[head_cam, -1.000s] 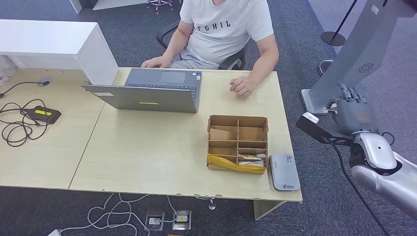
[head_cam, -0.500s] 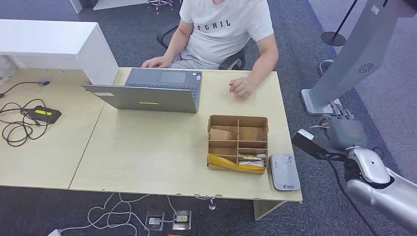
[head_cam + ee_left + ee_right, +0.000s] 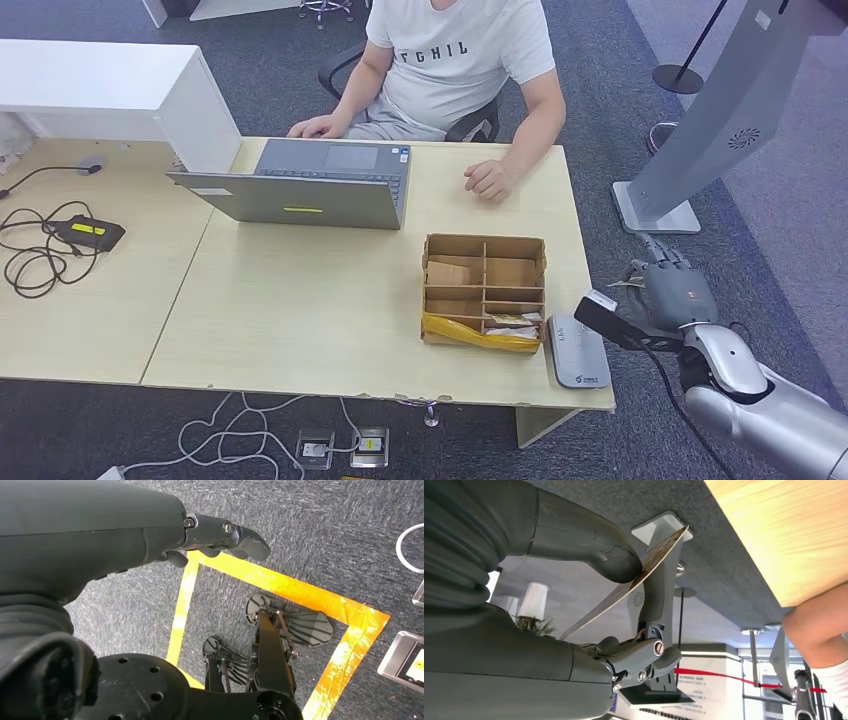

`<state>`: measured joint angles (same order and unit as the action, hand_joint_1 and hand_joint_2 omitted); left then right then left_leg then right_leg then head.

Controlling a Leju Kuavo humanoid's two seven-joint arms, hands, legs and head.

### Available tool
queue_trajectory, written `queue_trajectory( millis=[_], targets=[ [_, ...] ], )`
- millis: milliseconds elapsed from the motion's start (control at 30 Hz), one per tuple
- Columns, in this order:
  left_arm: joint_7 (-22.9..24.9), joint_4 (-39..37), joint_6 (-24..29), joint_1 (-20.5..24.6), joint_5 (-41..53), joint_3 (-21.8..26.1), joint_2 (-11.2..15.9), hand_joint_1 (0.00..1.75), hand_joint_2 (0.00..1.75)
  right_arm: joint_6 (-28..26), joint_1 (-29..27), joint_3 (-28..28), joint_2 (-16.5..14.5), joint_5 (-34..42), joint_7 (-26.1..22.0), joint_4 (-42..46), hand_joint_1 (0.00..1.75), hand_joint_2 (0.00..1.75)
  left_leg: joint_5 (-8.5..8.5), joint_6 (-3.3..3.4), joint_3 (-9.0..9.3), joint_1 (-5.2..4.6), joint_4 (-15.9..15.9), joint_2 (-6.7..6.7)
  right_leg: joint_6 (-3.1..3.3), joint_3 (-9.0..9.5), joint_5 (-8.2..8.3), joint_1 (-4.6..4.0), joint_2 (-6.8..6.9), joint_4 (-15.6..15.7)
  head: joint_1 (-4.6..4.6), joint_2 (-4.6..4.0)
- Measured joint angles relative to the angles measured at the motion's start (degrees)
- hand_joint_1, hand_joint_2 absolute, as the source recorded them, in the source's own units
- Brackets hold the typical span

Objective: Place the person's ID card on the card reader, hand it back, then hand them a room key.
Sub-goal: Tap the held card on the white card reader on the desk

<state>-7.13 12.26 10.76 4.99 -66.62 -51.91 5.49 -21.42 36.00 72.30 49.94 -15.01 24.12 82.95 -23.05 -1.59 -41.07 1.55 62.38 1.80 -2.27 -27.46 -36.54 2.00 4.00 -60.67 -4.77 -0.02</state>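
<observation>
My right hand [image 3: 680, 293] hangs just off the table's right edge, beside the grey card reader [image 3: 578, 350] that lies at the front right corner. In the right wrist view a thin ID card [image 3: 624, 597] is pinched between the thick thumb [image 3: 594, 550] and the darker fingers [image 3: 644, 657]. The person [image 3: 455, 60] sits behind the desk with one hand [image 3: 490, 178] resting on the tabletop. My left hand [image 3: 220, 532] hangs low over the floor and holds nothing. A cardboard divider box [image 3: 485, 290] with small packets in its front compartments stands just left of the reader.
An open grey laptop [image 3: 300, 185] faces the person at the back middle. Cables and a black adapter [image 3: 88, 232] lie at the far left. A white cabinet [image 3: 110, 90] stands at the back left, and a grey kiosk stand [image 3: 715, 110] rises to the right of the table.
My right hand has dropped lower and come in toward the table's front right corner, ending beside the card reader. The person and the things on the table have not moved.
</observation>
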Motion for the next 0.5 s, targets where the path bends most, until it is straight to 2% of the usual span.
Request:
queue_trajectory(
  millis=[500],
  targets=[
    [0.5, 0.0, 0.8, 0.0, -1.4, 0.0, -0.2, 0.00, 0.00, 0.0, -4.8, -1.7, -1.7, 1.0, -1.1, -0.5, 1.75, 1.75, 0.00, 0.00, 0.00, 0.00, 0.0, 0.00, 0.00, -0.01, 0.00, 0.00, 0.00, 0.0, 0.00, 0.00]
  ],
)
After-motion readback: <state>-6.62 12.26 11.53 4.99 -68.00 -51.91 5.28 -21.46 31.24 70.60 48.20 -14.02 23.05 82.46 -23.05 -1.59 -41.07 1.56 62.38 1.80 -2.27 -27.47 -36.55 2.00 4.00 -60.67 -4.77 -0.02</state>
